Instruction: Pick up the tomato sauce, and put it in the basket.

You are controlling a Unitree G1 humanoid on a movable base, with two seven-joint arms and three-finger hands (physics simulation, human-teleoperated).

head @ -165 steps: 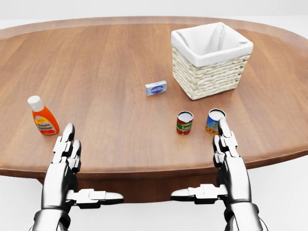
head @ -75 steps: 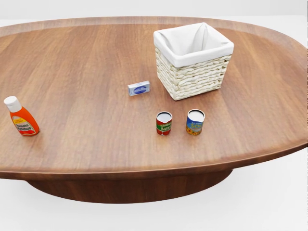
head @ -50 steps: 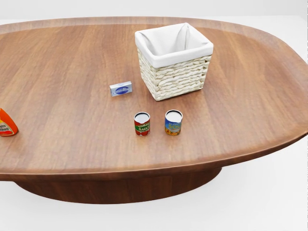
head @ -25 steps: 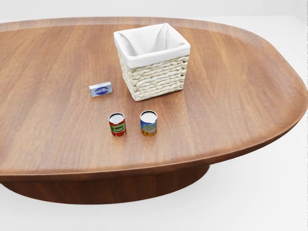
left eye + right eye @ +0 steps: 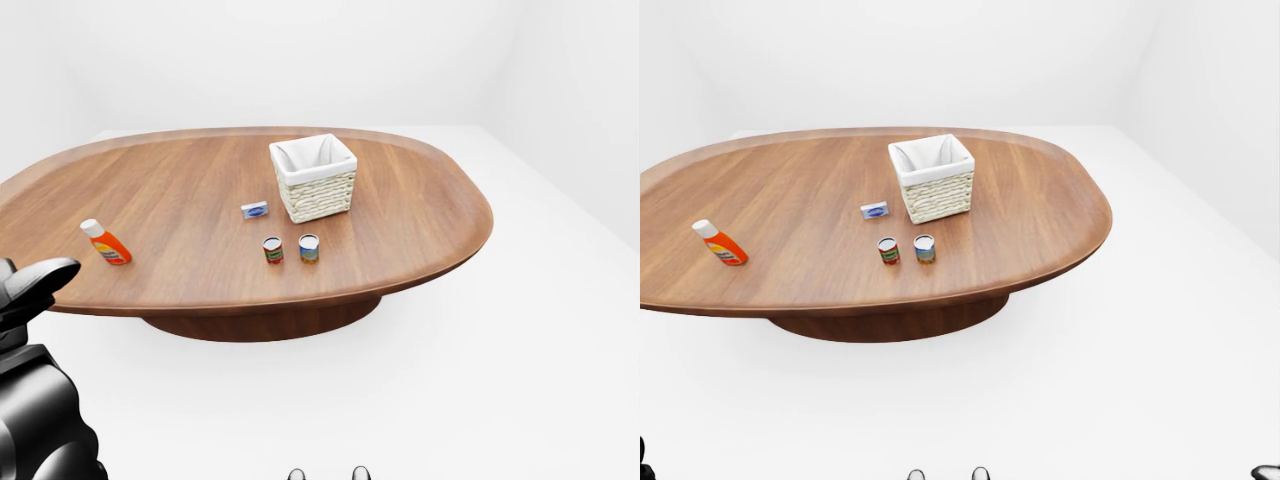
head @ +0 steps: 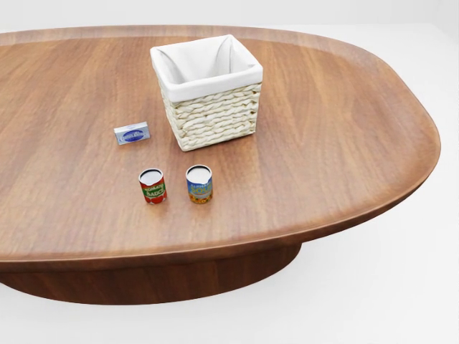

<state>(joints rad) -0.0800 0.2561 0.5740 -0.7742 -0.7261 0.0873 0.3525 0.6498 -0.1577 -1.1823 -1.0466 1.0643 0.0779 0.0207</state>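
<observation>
- Caught at the far left of the left-eye view: a dark bulk of arm with what looked like the left hand poking up. Could not tell whether clenched or slack. Saw only a small dark piece of the right hand, at the bottom-right corner of the right-eye view.
- Next along, well apart from everything else: orange squeeze bottle with a white cap, upright near the table's left edge (tempting, but judged not the target).
- Then the small blue box, lying flat, just left of the basket in the head view.
- Found the tomato sauce can below that box: red label, pale lid, on the wood, below and left of the basket, untouched by any hand.
  - Stood upright, long axis vertical, lid pointing up.
  - Judged rigid and fairly weighty for its size, with smooth round walls likely to slip.
  - Best taken around the middle of the label, fingers on opposite sides, firmly.
- Just beside it on the right, close but apart: a blue-labelled can, also upright (easy to knock during a reach).
- Above both: the wicker basket, white liner, open at the top, nothing seen inside.
- Off to the right: only bare table, curving away to its rim.
</observation>
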